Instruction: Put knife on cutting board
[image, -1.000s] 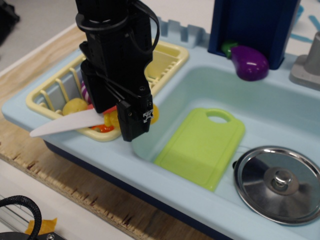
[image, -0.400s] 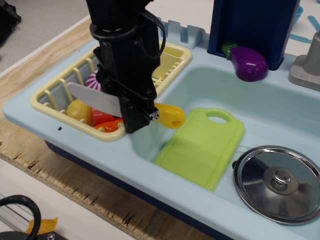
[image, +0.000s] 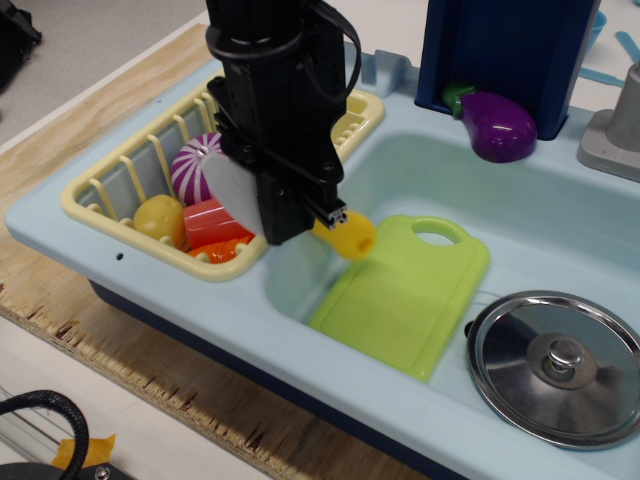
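Knife (image: 340, 232) is being held in the closed gripper (image: 300, 212), lifted above the sink's (image: 560, 220) left edge, its yellow handle being pointed at the cutting board (image: 405, 295) lying inside the basin.

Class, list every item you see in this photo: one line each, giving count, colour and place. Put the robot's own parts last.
knife: 1, white blade, yellow-orange handle, held above the sink's left edge
cutting board: 1, lime green, lying in the sink
lid: 1, steel, right of the board
sink: 1, pale blue
rack: 1, cream, left of the sink, holding toy food
eggplant: 1, purple, back rim
box: 1, dark blue, behind the eggplant
gripper: 1, black, shut on the knife
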